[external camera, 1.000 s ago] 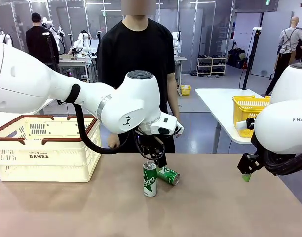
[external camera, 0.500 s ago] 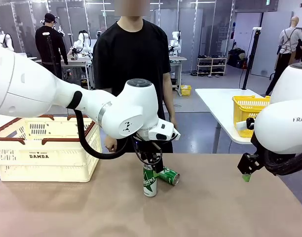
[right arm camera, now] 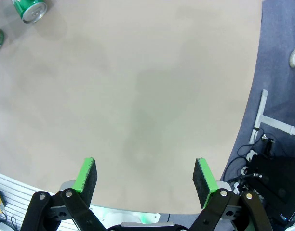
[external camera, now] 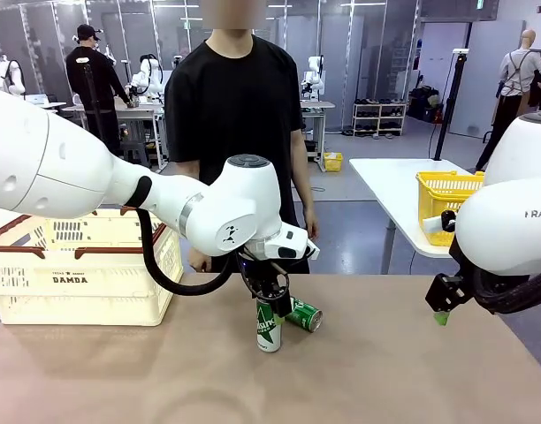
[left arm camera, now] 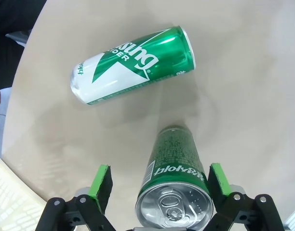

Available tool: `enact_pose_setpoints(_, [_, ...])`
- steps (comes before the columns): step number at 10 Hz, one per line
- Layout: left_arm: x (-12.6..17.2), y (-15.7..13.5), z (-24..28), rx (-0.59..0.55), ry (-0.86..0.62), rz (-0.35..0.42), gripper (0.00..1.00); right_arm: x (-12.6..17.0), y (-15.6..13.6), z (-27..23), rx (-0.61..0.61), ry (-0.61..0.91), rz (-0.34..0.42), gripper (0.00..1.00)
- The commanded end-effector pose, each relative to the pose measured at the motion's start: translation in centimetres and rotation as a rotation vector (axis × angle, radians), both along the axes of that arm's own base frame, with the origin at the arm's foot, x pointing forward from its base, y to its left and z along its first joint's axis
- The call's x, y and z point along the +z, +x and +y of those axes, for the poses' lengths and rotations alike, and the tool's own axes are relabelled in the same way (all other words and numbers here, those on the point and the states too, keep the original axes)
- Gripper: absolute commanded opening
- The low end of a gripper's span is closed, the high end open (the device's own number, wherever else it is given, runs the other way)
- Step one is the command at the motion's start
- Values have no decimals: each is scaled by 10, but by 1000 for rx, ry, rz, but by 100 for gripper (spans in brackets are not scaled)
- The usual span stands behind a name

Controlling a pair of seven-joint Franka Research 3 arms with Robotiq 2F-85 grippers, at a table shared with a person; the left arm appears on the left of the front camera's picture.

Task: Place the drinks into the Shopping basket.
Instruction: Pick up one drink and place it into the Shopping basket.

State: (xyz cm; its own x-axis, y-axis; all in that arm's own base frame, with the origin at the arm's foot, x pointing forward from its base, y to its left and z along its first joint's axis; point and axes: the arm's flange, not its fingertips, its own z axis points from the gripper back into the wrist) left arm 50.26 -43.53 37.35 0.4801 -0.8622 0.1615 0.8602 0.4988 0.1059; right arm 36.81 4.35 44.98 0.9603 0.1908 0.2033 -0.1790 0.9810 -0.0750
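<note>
Left gripper [left arm camera: 160,183] spread, straddling top of upright green aluminium drink can [left arm camera: 175,185] at mid-table, not pinching. Second green can [left arm camera: 133,65] lying just behind. Cream slotted shopping basket [external camera: 76,274] standing well left. Right gripper [right arm camera: 145,180] hovering spread, empty. Can likely light, slick, dentable: gripping mid-body advised.

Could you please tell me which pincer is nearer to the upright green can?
Left. The left pincer is right over the upright green can, open pads flanking its top; the right pincer hangs open far off to the right.
</note>
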Motion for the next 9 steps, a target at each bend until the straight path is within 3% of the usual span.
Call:
enact_pose_setpoints(1, [5, 2, 2, -16, -5, 43, 100, 1, 0, -1, 5, -3, -1, 100])
enact_pose_setpoints(2, [4, 1, 2, -18, 0, 54, 97, 1, 0, -1, 5, -3, -1, 100])
enact_pose_setpoints(4, [2, 2, 3, -13, -12, 68, 82, 1, 0, -1, 5, -3, -1, 100])
enact_pose_setpoints(9, [2, -1, 3, -24, -4, 68, 28, 1, 0, -1, 5, -3, -1, 100])
